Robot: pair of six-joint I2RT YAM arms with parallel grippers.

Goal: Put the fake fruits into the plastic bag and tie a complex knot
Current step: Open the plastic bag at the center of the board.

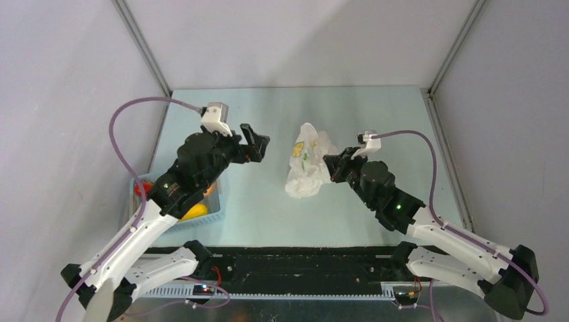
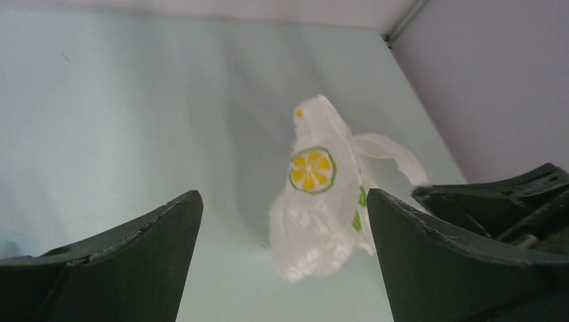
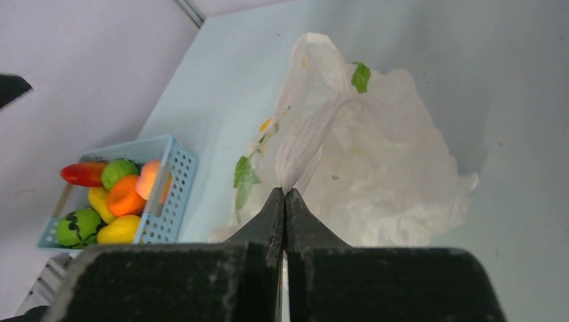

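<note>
— Fruits (image 3: 114,198) first: where do they lie?
— All that I can see sit in the light blue basket (image 1: 219,208) at the left edge of the table (image 1: 262,215), under the left arm (image 1: 201,161). The plastic bag (image 1: 308,163) lies mid-table, well apart from them, its long axis running from near side to far side.
— And the jaws?
— The right jaws are pressed together on a strip handle (image 3: 312,137) at the bag's right side. The left jaws stand wide apart and hold nothing. They hang above the table left of the bag, aimed at it.
— So which arm fetches fruit?
— The left, I judge. The basket is beside its elbow, behind and below its jaws, so it must turn away from the bag. The right arm (image 1: 379,188) is far from the basket and busy with the handle.
— Do the views differ?
— The right wrist view shows the pinch and the fruits plainly, while overhead the arm hides most of the basket. The left wrist view shows the bag's lemon-slice print (image 2: 312,169) and a loose handle loop (image 2: 392,151), but no basket. No view shows whether the bag's mouth is open.
</note>
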